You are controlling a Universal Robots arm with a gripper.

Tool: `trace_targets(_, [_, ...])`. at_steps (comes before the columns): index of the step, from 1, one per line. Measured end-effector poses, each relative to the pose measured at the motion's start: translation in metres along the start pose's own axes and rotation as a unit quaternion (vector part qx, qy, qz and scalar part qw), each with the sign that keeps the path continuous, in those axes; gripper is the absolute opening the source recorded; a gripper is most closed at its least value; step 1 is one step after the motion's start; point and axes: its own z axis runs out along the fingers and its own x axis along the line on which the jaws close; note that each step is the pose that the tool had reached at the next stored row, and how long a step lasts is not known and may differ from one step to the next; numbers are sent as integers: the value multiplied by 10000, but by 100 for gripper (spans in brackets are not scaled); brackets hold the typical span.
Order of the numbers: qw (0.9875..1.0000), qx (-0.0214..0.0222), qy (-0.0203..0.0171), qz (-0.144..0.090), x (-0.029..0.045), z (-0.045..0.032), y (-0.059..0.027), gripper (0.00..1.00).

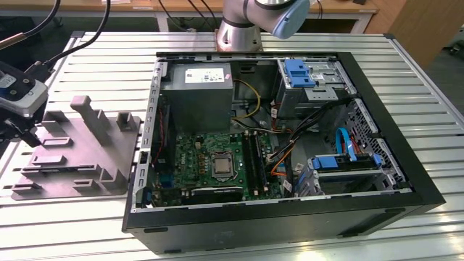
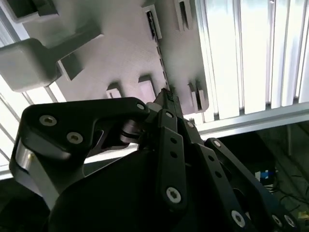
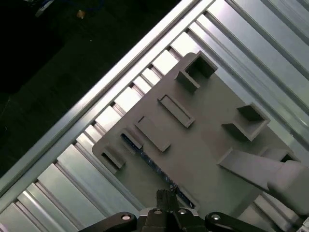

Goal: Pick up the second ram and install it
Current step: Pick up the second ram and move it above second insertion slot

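Plainly the job is at its start. The pincer (image 3: 167, 195) carries nothing, and its tips are drawn together with no gap showing in both wrist views. Just under those tips, and apart from them as far as I can judge, lies the near end of the second ram (image 3: 145, 157). It is a thin dark blue-green stick lying along a row of low blocks on the grey fixture plate (image 3: 207, 140), and it runs away from the pincer across the plate. So the pick-up is not made, and the installing is all to do. The plate rests on the ribbed metal surface (image 3: 63, 174). In the exterior view the pincer hangs at the plate's nine o'clock. The open computer case (image 1: 427, 190), with its green motherboard (image 1: 210, 155), lies at the plate's three o'clock.
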Motion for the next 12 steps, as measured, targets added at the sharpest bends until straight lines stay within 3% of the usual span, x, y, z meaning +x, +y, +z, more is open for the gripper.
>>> trace_targets(3, [9996,-3,11,-269,0,10,0,10])
trace_targets(6, [9985,-5,23,-547,0,19,-1,10])
trace_targets(9, [9967,-8,35,-816,0,29,-1,10])
trace_targets(12, [9940,-11,47,-1090,0,39,-2,10])
